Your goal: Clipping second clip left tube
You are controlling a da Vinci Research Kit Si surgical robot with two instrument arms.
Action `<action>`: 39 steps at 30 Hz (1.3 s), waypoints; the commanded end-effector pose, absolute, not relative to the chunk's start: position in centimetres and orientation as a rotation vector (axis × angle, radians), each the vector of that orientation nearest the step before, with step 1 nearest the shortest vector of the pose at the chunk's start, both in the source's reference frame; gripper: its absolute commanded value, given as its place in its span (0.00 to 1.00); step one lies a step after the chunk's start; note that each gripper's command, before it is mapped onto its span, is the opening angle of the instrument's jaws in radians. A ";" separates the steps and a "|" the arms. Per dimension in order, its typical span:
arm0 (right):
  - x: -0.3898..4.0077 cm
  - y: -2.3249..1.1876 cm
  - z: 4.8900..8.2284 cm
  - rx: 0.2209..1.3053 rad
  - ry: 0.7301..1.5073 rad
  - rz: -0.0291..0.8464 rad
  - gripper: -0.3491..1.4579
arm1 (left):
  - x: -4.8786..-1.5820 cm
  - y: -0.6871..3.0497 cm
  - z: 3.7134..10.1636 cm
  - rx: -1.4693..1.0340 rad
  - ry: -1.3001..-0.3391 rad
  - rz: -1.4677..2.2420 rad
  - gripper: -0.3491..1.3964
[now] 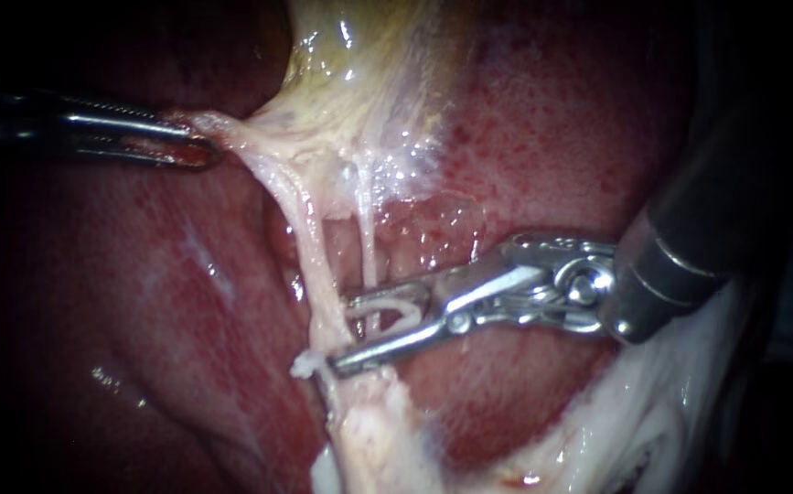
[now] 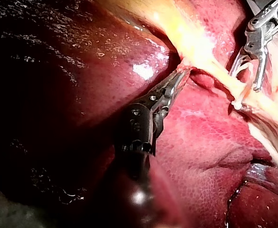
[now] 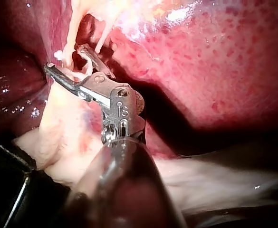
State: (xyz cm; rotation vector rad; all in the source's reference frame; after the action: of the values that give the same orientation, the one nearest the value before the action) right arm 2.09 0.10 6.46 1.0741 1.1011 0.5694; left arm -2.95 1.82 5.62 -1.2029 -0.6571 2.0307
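Jaws of my left instrument point(image 1: 199, 146), coming in from nine o'clock in the endoscope view, are clamped on a strand of pale tissue point(image 1: 359, 82) that fans up toward twelve o'clock over the red liver point(image 1: 551, 137). From that strand the left tube point(image 1: 309, 238) runs taut down toward six o'clock, and the thinner right tube point(image 1: 367, 247) hangs just beside it on the three o'clock side. My right instrument point(image 1: 346, 331) enters from three o'clock with its jaws spread, an open white clip point(image 1: 396, 306) lying between them. The right tube drops into the gap between the jaws, while the lower jaw tip touches the left tube. A small white nub point(image 1: 305, 366) sits on the left tube just past that tip.
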 end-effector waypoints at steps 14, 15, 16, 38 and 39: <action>2.46 0.05 6.23 1.105 1.201 0.597 0.47 | -2.96 1.82 5.63 -1.203 -0.656 2.031 0.00; 2.46 0.04 6.20 1.112 1.201 0.602 0.47 | -2.96 1.82 5.63 -1.203 -0.656 2.031 0.00; 2.47 0.04 6.15 1.119 1.201 0.607 0.47 | -2.96 1.82 5.63 -1.203 -0.656 2.031 0.00; 2.45 0.01 5.79 1.153 1.211 0.612 0.31 | -2.95 1.82 5.63 -1.203 -0.656 2.031 0.00; 2.45 0.01 5.78 1.154 1.211 0.612 0.28 | -2.95 1.82 5.63 -1.203 -0.656 2.031 0.00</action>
State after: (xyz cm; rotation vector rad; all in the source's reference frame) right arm 2.45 0.02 5.77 1.1542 1.2114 0.6118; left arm -2.95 1.82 5.63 -1.2025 -0.6558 2.0312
